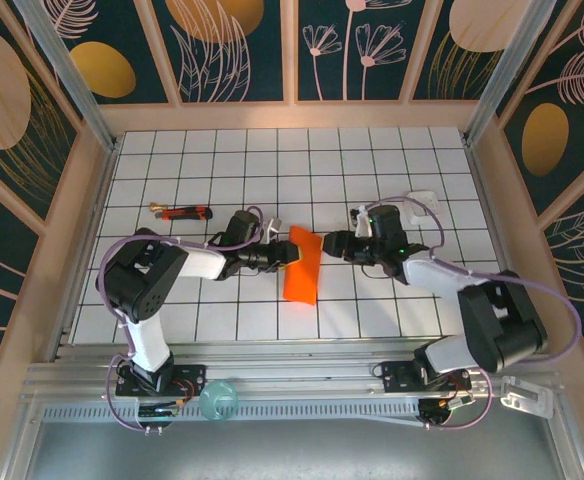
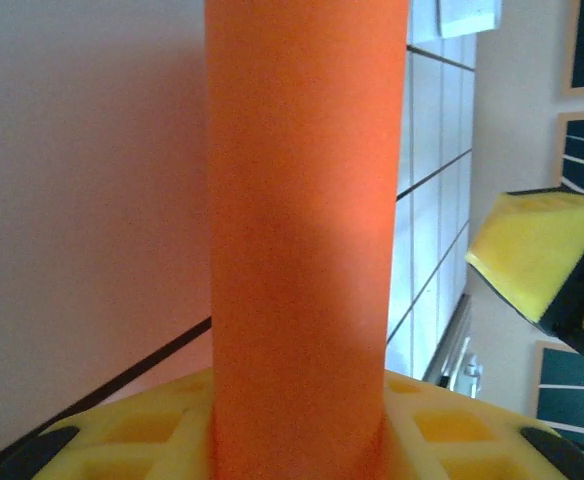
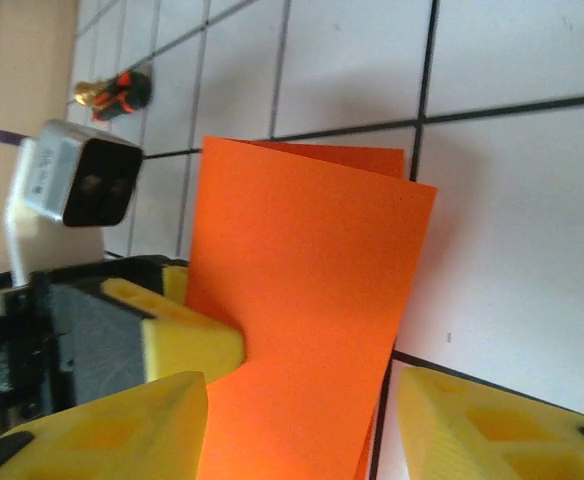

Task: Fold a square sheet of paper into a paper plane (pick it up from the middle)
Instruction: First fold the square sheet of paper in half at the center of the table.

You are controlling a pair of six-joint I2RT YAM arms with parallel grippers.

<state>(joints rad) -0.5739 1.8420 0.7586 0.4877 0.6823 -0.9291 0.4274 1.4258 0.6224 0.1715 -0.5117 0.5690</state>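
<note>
Paper (image 1: 302, 268), long axis near-to-far

Ends and edges lost on the folded sheet

In the left wrist view the square sheet of paper (image 2: 307, 230) runs past both the top and bottom edges, so neither end shows. In the right wrist view the frame cuts off its lower part and the left gripper (image 3: 222, 345) covers its left margin. The stick-like tool (image 3: 112, 93) is blurred there, its details unreadable.
</note>
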